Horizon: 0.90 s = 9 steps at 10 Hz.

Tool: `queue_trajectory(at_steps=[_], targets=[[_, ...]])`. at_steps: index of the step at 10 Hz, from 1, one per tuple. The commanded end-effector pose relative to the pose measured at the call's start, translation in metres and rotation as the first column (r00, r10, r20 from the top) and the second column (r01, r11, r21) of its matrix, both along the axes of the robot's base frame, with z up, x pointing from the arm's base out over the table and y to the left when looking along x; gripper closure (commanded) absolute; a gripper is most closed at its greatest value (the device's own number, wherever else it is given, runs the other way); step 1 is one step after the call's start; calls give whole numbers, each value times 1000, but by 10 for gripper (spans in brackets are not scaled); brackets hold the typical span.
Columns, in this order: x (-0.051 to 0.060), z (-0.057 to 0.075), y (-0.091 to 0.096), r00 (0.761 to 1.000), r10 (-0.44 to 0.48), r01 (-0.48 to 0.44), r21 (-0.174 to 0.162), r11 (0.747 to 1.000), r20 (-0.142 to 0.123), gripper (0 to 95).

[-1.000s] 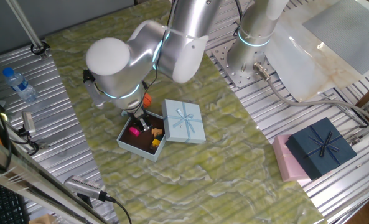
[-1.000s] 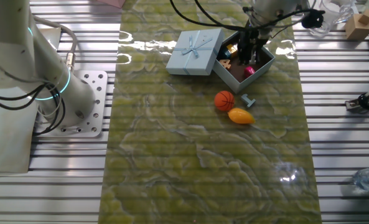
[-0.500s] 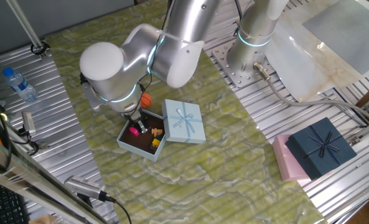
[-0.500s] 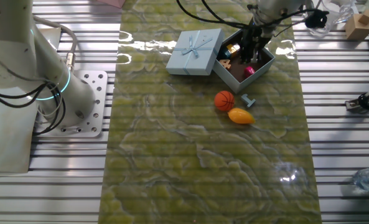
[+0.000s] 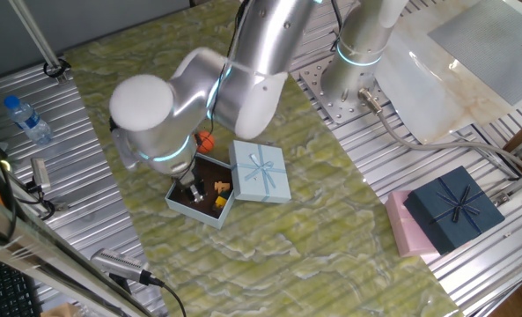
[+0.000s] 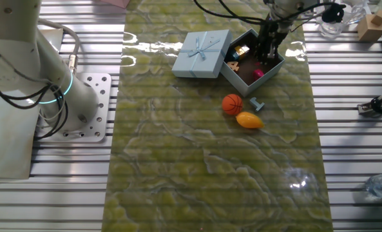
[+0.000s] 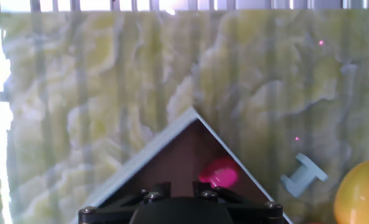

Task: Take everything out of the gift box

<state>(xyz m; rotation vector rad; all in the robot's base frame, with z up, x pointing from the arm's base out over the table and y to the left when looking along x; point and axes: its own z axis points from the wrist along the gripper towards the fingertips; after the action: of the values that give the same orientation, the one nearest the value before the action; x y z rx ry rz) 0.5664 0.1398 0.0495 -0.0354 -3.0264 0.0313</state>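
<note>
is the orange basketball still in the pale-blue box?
No, the small orange basketball sits on the green mat beside the yellow mango-shaped toy, outside the pale-blue cardboard gift box.

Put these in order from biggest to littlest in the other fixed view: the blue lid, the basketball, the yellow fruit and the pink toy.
1. The blue lid, biggest by far.
2. The basketball and the yellow fruit look about alike, so I won't rank them.
3. The pink toy in the gift box, smallest, partly hidden.

Small pale-blue cardboard gift box (image 6: 272, 66) sits open; its ribboned lid (image 6: 202, 53) lies alongside, touching. Magenta piece (image 6: 258, 73) and small yellow-orange bits (image 5: 219, 195) are inside. Orange basketball (image 6: 232, 104) and yellow-orange fruit (image 6: 248, 120) lie outside.
</note>
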Motion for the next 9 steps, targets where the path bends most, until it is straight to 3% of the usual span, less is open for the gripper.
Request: queue_trajectory(at_steps=[1, 3, 4, 5, 8, 9], targets=[[-4, 2, -4, 1000, 6, -6, -18, 1000, 15, 760], [-8, 2, -6, 1000, -6, 6, -25, 1000, 10, 760], [-11, 1, -9, 1000, 7, -8, -9, 1000, -5, 760], [-13, -1, -12, 1000, 15, -15, 20, 1000, -11, 570], [-3, -7, -3, 998, -21, 22, 17, 1000, -66, 570], [-1, -8, -1, 996, -25, 27, 14, 1000, -84, 760]])
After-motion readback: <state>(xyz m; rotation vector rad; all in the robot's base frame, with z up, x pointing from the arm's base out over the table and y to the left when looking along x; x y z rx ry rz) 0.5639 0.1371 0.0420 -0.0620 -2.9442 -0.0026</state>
